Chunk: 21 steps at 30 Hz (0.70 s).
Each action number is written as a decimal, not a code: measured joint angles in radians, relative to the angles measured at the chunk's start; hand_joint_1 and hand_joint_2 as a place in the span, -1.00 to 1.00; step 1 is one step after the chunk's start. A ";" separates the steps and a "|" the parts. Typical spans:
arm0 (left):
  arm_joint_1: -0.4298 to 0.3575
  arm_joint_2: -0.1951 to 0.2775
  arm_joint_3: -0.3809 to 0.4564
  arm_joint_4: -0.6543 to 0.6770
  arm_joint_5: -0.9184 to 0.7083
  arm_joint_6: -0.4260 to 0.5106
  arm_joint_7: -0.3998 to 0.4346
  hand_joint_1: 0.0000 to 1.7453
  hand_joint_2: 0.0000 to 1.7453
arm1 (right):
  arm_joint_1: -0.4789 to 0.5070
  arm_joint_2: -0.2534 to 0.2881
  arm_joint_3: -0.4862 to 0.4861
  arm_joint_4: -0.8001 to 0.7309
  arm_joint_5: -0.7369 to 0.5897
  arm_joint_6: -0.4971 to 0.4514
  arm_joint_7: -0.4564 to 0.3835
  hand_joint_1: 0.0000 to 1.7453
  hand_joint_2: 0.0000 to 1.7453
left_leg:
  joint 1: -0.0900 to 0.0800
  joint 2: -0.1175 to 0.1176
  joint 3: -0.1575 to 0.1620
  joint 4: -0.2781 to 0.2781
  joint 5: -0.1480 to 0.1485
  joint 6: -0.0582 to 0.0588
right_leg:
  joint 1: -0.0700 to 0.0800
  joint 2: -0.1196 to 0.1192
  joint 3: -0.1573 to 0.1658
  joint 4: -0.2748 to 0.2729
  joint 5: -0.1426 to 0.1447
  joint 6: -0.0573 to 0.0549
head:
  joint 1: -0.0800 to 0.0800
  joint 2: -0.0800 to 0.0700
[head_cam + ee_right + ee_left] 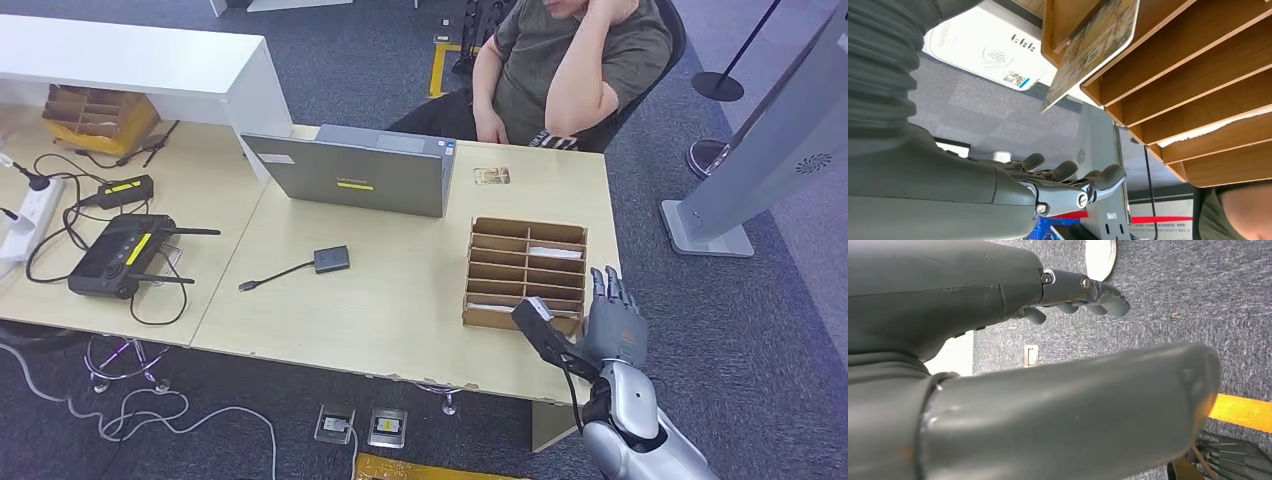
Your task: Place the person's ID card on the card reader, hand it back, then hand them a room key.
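While the right hand (612, 322) hovers at the bench's (400, 310) near right corner, its fingers are straight and apart and it holds nothing. Just beside it, toward the robot's left, stands a wooden slotted rack (524, 272) with white cards lying in some slots. In the right wrist view, a patterned card (1093, 47) pokes out of one rack slot just above the fingers (1063, 172), clear of them. This is probably a room key, though its print is too blurred to read.

A small card (491, 176), possibly the ID card, lies on the bench well beyond the hand, past the rack and near the seated person (570, 70). A small dark device (331, 259) on a cable sits far to the hand's left; whether it is the reader cannot be told.

The left hand (1083, 292) hangs over the carpet, its fingers open and nearly straight, holding nothing.

To do this step well, I judge the right hand should come at the protruding card edge-on, pinch it near its free end, and draw it out along the slot so the rack neither tips nor slides.
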 joint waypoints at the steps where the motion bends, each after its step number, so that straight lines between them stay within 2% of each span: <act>1: 0.000 0.000 0.000 0.000 0.000 0.000 0.000 -1.00 -1.00 | 0.000 0.001 0.000 0.000 0.000 0.000 0.000 -1.00 1.00 | 0.000 0.000 0.000 0.000 0.000 0.000 | 0.000 0.000 0.000 0.000 0.000 0.000 | 0.000 0.000; 21: -0.001 0.001 0.000 0.000 0.003 -0.001 0.000 -1.00 -1.00 | -0.002 0.002 0.018 -0.003 -0.008 0.023 -0.039 -1.00 1.00 | 0.000 0.000 0.000 0.000 0.000 0.000 | 0.000 0.000 0.000 0.000 0.000 0.000 | 0.000 0.000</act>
